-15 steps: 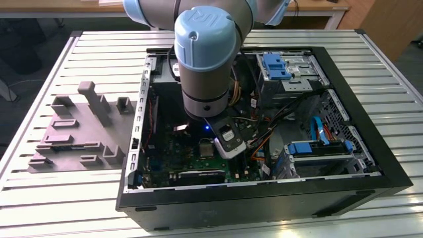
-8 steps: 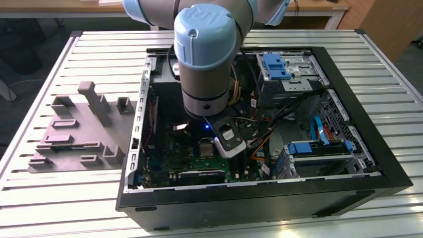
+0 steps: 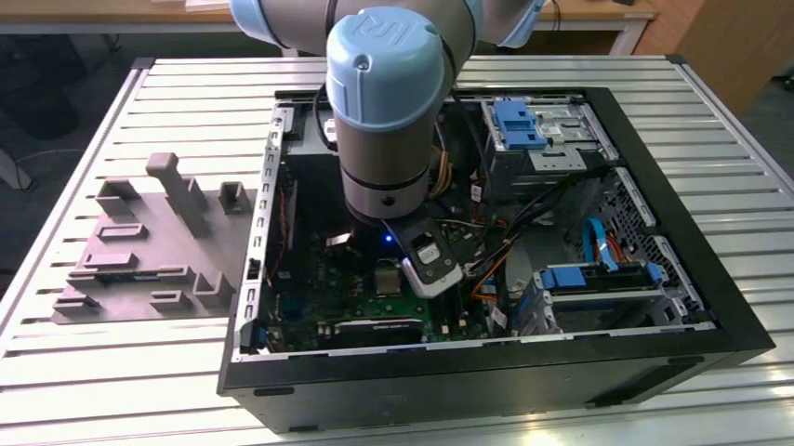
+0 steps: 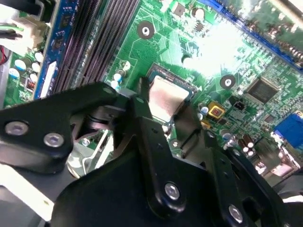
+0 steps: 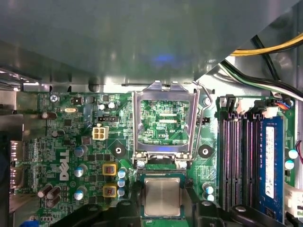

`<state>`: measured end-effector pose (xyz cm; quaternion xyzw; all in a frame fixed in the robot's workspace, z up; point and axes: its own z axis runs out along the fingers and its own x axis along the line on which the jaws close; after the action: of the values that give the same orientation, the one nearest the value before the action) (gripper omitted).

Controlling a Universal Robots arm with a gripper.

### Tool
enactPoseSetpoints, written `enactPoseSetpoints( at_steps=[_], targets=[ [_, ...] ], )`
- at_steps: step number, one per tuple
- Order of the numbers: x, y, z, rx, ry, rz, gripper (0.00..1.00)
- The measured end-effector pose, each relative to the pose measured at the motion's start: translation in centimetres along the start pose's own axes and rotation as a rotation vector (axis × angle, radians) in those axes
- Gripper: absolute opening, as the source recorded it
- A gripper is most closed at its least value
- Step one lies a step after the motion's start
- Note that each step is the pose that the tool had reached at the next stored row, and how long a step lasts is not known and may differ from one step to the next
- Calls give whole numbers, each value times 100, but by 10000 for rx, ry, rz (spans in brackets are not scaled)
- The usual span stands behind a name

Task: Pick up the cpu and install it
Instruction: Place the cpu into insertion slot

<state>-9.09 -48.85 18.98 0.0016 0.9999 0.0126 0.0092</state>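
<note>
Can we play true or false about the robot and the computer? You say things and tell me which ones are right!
1. The cpu lies on the grey tray. False: it is at the socket of the green board, inside the computer case.
2. The metal socket frame is flipped open. True.
3. The robot arm reaches down into the computer case. True.
4. The grey tray is inside the case. False: it lies on the slatted table beside the case, at the exterior view's left.
</note>
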Motion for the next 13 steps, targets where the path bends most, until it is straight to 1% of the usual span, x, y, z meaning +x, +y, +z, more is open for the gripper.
enactPoseSetpoints(
  at_steps=[1, 2, 9, 12, 13],
  targets=[
    [0, -6, 1, -5, 0, 1, 46],
    [0, -12, 2, -7, -1, 2, 44],
    [0, -24, 1, -3, -2, 4, 44],
    [0, -25, -4, -4, -1, 4, 45],
    [0, -25, -10, -1, 5, 4, 51]
  ],
)
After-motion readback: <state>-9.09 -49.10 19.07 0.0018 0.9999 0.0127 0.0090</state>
